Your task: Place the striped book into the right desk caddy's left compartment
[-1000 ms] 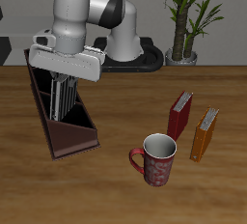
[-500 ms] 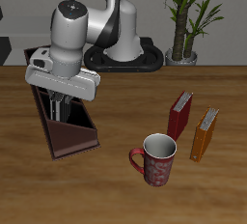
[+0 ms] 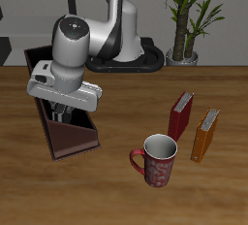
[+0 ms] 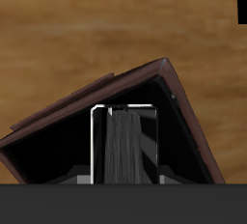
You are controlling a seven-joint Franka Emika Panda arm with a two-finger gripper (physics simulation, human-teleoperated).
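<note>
The right desk caddy [image 3: 74, 144] is a long dark maroon open box with a black inside, and its low sloped end points toward the table's front edge. My gripper [image 3: 60, 111] hangs over its front part with the fingers down between the walls. It is shut on the striped book [image 4: 123, 153], which stands upright inside a compartment of the caddy [image 4: 183, 100]. In the exterior view the hand hides nearly all of the book. I cannot tell from these views which compartment it is.
A red book [image 3: 180, 115] and an orange book [image 3: 204, 135] stand upright on the table's other side. A red patterned mug [image 3: 157, 159] sits in front of them. A potted plant [image 3: 184, 30] stands at the back beside the robot's base.
My gripper has gone down with the striped book, from above the caddy to between its walls. The book showed below the hand before and is now mostly hidden.
</note>
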